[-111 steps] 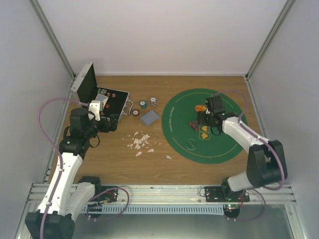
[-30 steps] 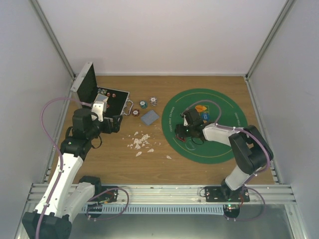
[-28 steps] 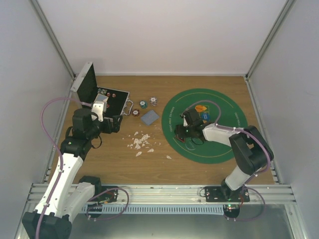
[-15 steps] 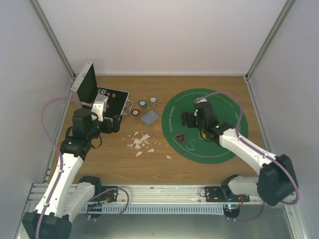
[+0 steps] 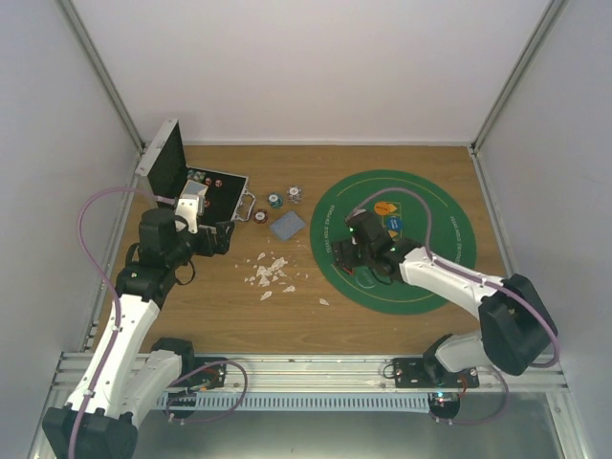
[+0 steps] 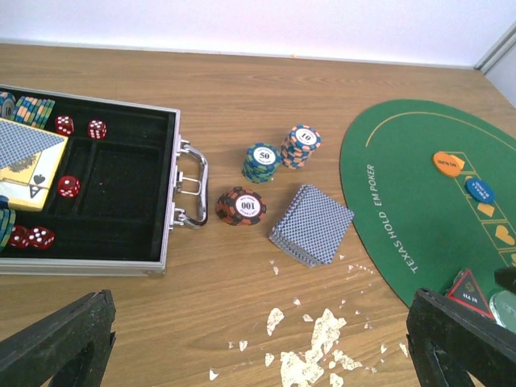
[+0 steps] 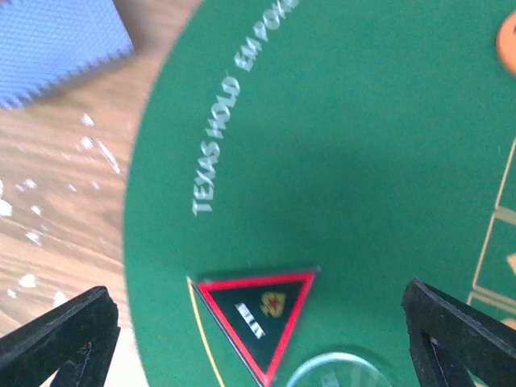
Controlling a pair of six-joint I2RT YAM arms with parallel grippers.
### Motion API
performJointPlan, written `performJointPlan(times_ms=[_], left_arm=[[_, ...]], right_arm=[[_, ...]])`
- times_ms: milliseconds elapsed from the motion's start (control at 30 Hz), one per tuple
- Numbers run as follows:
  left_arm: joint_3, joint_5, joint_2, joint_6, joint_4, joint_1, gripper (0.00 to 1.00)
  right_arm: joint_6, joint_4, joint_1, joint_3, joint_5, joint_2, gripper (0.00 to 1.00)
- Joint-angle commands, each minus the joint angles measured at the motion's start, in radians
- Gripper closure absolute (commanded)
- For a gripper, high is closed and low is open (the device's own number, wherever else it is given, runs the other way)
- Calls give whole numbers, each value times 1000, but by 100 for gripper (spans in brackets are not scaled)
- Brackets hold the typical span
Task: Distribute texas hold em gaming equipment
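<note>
The red-black triangular token [image 7: 256, 314] lies flat on the left part of the green poker mat [image 5: 430, 277], also in the left wrist view [image 6: 470, 288]. My right gripper [image 7: 262, 347] hovers just above it, open and empty [image 5: 357, 253]. Orange button [image 5: 385, 207] and blue button [image 5: 394, 223] lie on the mat. Three chip stacks [image 6: 262, 161] [image 6: 301, 145] [image 6: 239, 205] and the card deck [image 6: 312, 235] sit on the wood by the case. My left gripper [image 6: 258, 355] is open and empty [image 5: 215, 237].
An open metal case [image 6: 165, 201] with dice, chips and a card box stands at the left [image 5: 206, 196]. White scraps [image 5: 268, 273] lie on the wood between case and mat. A pale round disc [image 7: 334, 371] lies beside the token.
The right gripper went from the mat's middle to its left part, and the triangular token now lies there free. In the last half second the gripper moved over it. Left arm unchanged.
</note>
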Motion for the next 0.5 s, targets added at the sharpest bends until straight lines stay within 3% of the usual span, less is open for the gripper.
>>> performJointPlan(times_ms=[0, 267, 467], left_arm=[[-4, -3, -14, 4, 31, -7, 1], [-3, 7, -13, 6, 31, -6, 1], [-4, 6, -16, 6, 31, -7, 1]], right_arm=[[10, -50, 29, -54, 68, 31, 4], [-31, -69, 100, -4, 25, 138, 3], [-9, -113, 124, 35, 91, 226, 3]])
